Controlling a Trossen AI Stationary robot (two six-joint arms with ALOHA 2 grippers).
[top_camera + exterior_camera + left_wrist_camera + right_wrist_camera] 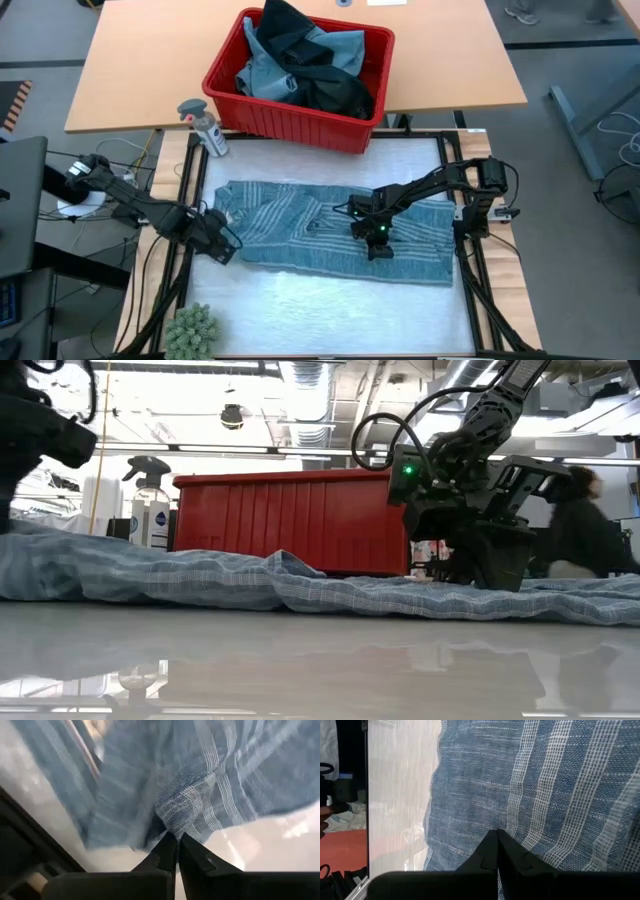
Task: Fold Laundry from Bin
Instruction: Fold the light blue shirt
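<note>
— Two grippers work one garment: we see the striped grey-blue shirt (335,235) spread across the white mat (320,300), just in front of the red bin (300,75), where the rest of the laundry (300,60) lies heaped.

— And the fingers?

— On the left gripper (222,245), at the shirt's left end, we see them together, clamped on a pinch of the cloth's edge. The right gripper (372,238) sits near the shirt's middle, fingers closed and pressed down on the fabric; whether any cloth is caught between them, we cannot tell from the wrist view.

— How will it handle?

— We judge it light, soft and limp: it rumples in low ridges and will sag wherever unsupported. We think corners and hems are the places to take hold, since a grip mid-panel only bunches it.

— Anything else?

— A spray bottle (205,128) stands by the bin's left corner.
</note>
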